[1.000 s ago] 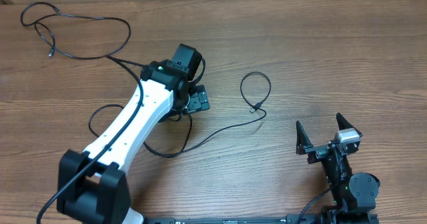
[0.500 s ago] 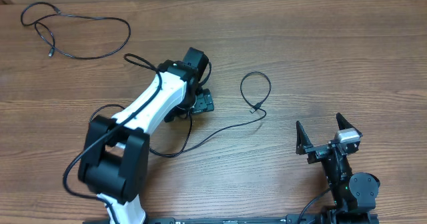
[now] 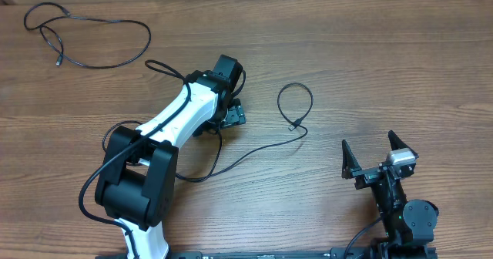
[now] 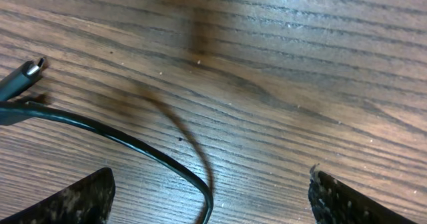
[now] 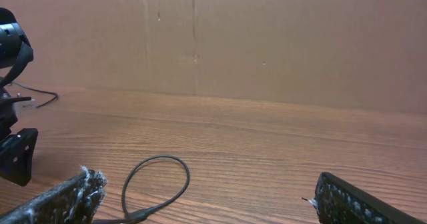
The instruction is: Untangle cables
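A long black cable [image 3: 254, 149] lies mid-table. It ends in a loop [image 3: 295, 102] with a plug by the loop's base, and its other part runs under my left arm. My left gripper [image 3: 233, 114] is low over that cable and open. In the left wrist view the cable [image 4: 127, 139] curves between the open jaws [image 4: 212, 194], and a plug [image 4: 23, 71] lies at the left edge. A second loose cable [image 3: 92, 63] lies at the far left corner. My right gripper [image 3: 368, 145] is open and empty at the front right; the loop [image 5: 157, 177] shows ahead of it.
The wooden table [image 3: 385, 58] ends at a brown cardboard wall [image 5: 267, 37] at the back. My white left arm [image 3: 173, 128] covers part of the cable pile. The left gripper shows at the left edge of the right wrist view [image 5: 15, 154].
My left gripper has shifted a little to the right over the cable, and the arm's lower links have swung into view. The right arm and the cables have not moved.
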